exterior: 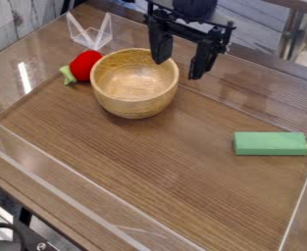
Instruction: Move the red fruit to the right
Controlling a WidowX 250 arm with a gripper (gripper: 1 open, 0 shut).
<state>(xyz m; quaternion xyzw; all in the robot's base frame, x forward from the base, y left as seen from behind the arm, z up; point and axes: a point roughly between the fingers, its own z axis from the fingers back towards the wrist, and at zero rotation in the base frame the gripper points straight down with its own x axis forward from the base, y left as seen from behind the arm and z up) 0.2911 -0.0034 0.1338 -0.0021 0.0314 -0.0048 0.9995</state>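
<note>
The red fruit (83, 66) is small, bright red, with a green leafy end at its left. It lies on the wooden table, touching the left outer wall of the wooden bowl (134, 84). My gripper (179, 64) hangs pointing down over the bowl's far right rim, to the right of the fruit and apart from it. Its two black fingers stand wide open with nothing between them.
A flat green rectangular block (271, 143) lies at the right of the table. Clear plastic walls (38, 157) edge the tabletop on the left and front. Clear plastic pieces (90, 32) stand behind the fruit.
</note>
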